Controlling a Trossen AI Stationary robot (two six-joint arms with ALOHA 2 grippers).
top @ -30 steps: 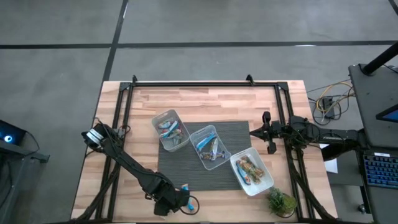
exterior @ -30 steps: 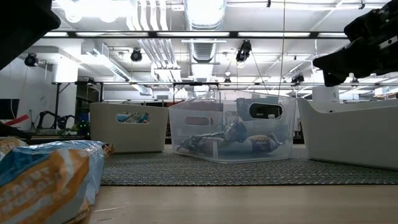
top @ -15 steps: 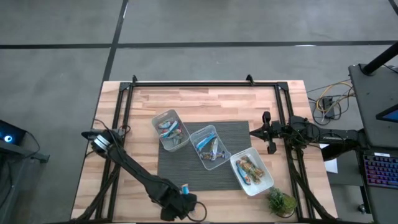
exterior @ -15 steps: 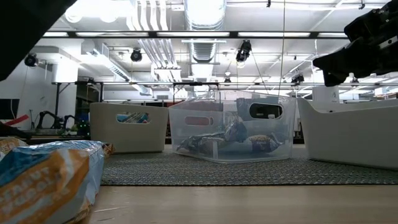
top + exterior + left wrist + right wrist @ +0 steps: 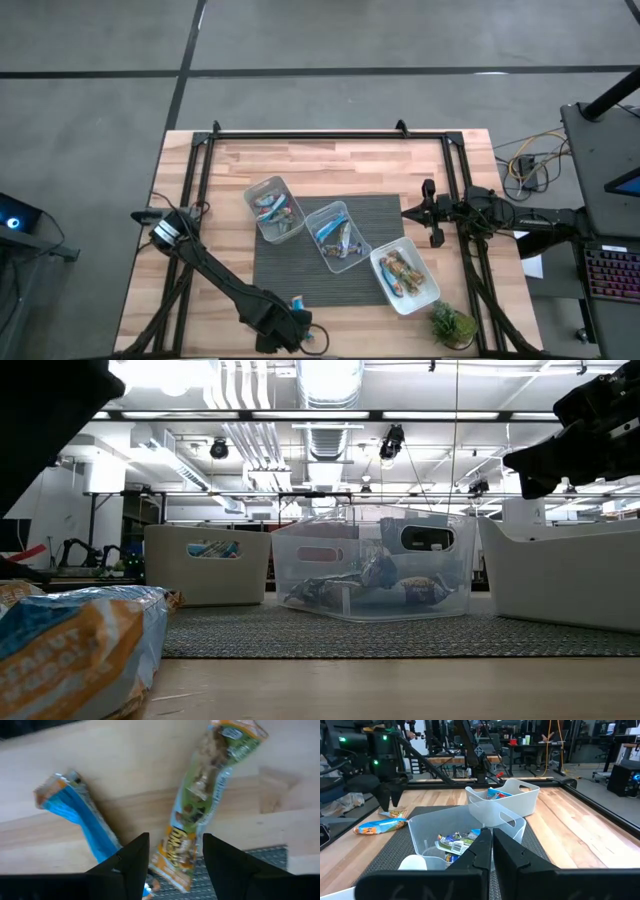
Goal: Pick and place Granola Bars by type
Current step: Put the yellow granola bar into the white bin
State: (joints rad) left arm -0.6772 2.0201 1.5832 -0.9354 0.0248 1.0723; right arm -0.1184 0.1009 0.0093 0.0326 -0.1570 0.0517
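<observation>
The left end effector (image 5: 172,852) hovers with fingers spread over the tan bar with green and orange print (image 5: 202,805), holding nothing. In the last second it has slid along the tabletop's front edge toward the front-right corner and narrowed slightly, which suggests it is lining up on this bar.

The tan bar lies flat on bare wood, one end overlapping the edge of the dark mat (image 5: 300,265). A bright blue bar (image 5: 80,820) lies just beside it, apart. Both wrappers look crinkled and glossy.

Three tubs (image 5: 335,235) already hold sorted bars. The right end effector (image 5: 491,855) waits pressed together near the right edge.
</observation>
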